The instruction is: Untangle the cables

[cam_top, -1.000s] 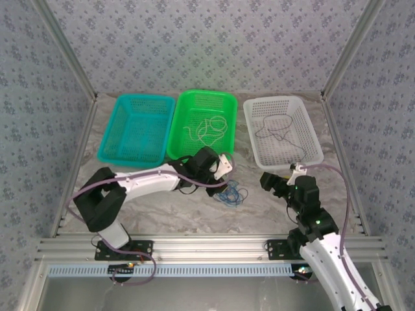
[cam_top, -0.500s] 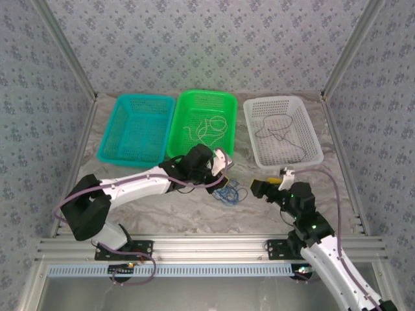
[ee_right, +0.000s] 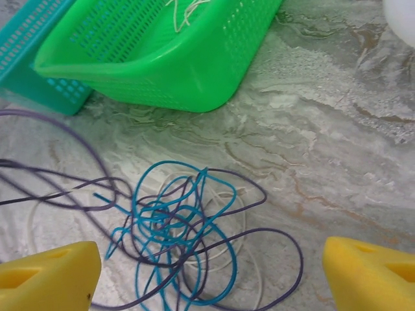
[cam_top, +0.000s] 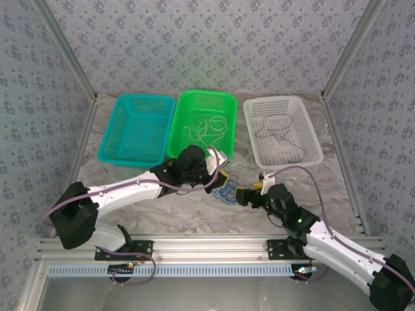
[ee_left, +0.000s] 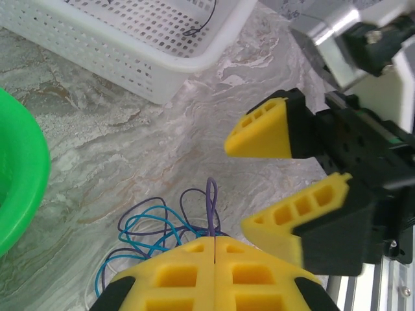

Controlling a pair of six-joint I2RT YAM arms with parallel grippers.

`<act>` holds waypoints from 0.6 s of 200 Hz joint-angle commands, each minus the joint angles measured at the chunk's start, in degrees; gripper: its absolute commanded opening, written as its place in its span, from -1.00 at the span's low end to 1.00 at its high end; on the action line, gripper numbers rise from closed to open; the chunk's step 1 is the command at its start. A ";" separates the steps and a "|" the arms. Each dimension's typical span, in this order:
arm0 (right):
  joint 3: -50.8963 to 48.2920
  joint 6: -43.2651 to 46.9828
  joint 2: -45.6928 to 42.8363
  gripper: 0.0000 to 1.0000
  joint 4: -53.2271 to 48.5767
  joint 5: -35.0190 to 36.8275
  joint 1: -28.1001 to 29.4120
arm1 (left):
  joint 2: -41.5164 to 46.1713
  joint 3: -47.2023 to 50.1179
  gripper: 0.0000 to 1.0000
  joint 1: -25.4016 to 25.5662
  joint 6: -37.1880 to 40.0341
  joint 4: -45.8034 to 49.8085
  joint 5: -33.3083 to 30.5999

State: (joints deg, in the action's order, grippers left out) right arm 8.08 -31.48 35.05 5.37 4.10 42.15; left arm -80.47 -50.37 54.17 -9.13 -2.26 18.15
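Left end effector (ee_left: 214,241) pinches a purple strand of the cables (ee_right: 175,236) on desk (ee_right: 337,149); right end effector (ee_right: 209,275) spread, at their 3 o'clock.

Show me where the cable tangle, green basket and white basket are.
cable tangle (ee_right: 159,217): right wrist view, middle of blue loops.
green basket (ee_right: 162,71): right wrist view, side wall.
white basket (ee_left: 110,55): left wrist view, side wall.

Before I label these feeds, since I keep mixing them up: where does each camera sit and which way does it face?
Top external: above and behind both arms, looking down at the baskets.
Left wrist: looks past the left gripper, shut on the tangle, at the open right gripper.
Right wrist: looks between its own open fingers at the tangle and green basket.
All three views share the tangle.
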 commanded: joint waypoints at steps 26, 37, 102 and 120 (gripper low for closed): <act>3.88 2.64 5.54 0.71 8.73 4.60 0.10 | 3.96 3.25 -0.92 0.41 -2.03 -5.08 1.55; 3.88 2.87 5.48 0.67 9.99 3.95 0.03 | 4.48 3.76 -0.91 0.41 -2.04 -5.41 1.45; 5.29 4.06 5.65 0.59 10.37 -0.98 -0.23 | 4.84 4.14 -0.92 0.31 -2.46 -6.92 1.11; 6.22 4.64 6.96 0.57 9.47 -0.96 -0.27 | 4.79 4.34 -0.92 0.31 -2.94 -8.01 1.74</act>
State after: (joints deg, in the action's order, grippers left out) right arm 11.66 -28.51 40.93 13.78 4.27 42.09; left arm -76.64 -45.56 54.17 -11.09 -6.90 18.65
